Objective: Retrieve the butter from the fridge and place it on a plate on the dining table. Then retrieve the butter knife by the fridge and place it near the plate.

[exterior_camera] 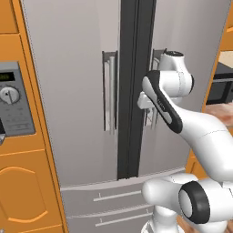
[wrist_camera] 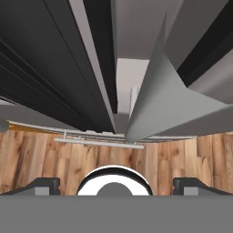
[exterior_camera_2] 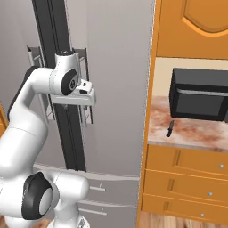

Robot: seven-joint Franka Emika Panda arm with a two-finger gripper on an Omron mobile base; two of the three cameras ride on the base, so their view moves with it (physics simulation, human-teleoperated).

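The grey fridge (exterior_camera: 68, 91) (exterior_camera_2: 120, 89) stands right in front of me, and both doors look shut in the base views. My hand (exterior_camera_2: 84, 95) hangs at the right door's vertical bar handle (exterior_camera_2: 87, 67), beside the dark centre strip (exterior_camera: 134, 68). In the hand view my gripper (wrist_camera: 119, 185) is open, its fingertips (wrist_camera: 43, 184) far apart and holding nothing, with the handle (wrist_camera: 168, 91) ahead of them. The dark butter knife (exterior_camera_2: 169, 129) lies on the marbled counter (exterior_camera_2: 196, 131) right of the fridge. The butter, the plate and the dining table are out of view.
A black microwave (exterior_camera_2: 200, 95) sits on the counter just behind the knife. Orange drawers (exterior_camera_2: 187, 178) run below it and an orange cabinet door above. A grey microwave with a dial (exterior_camera: 13, 100) is set in orange cabinets left of the fridge. Wooden floor (wrist_camera: 45, 159) lies below.
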